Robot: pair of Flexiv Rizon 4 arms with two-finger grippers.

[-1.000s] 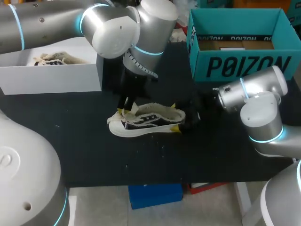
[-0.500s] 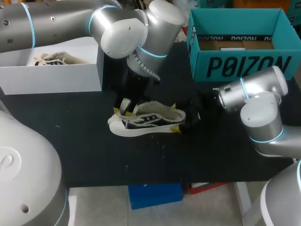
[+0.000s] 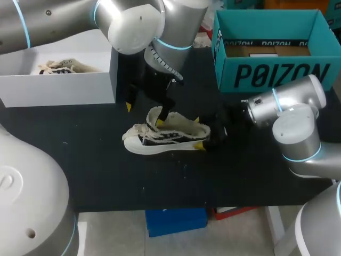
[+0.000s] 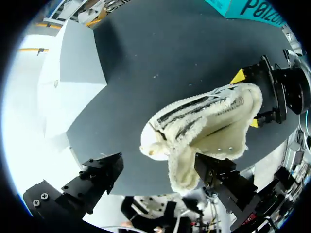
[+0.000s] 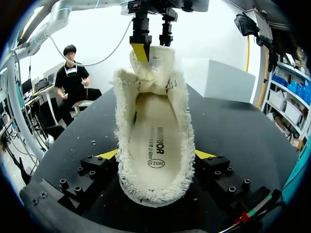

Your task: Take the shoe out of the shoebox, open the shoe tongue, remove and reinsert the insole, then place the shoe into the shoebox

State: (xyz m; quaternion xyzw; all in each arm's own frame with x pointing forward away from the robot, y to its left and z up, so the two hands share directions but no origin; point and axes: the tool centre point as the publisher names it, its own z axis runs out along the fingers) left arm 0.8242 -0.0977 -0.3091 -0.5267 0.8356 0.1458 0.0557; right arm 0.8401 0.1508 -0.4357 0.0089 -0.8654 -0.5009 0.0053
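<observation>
A cream fleece-lined shoe (image 3: 165, 136) with a dark side lies on the black table (image 3: 106, 170), toe towards my left. Its tongue (image 3: 155, 114) stands pulled up. My left gripper (image 3: 145, 110) hangs open just above the toe end, one finger (image 3: 162, 114) beside the tongue. In the left wrist view the tongue (image 4: 182, 165) lies close to one finger (image 4: 214, 172) of the left gripper (image 4: 158, 172) and is not clamped. My right gripper (image 3: 197, 133) is shut on the shoe's heel. In the right wrist view the right gripper (image 5: 155, 155) clasps both heel sides, and the insole (image 5: 155, 143) shows inside.
A white shoebox (image 3: 58, 88) holding another shoe (image 3: 58, 68) stands at the back left. An open teal shoebox (image 3: 272, 69) stands at the back right, behind my right arm (image 3: 287, 114).
My left gripper has opened, let go of the tongue and lifted a little. The tongue now stands upright. The right gripper and the shoe's heel have stayed put.
</observation>
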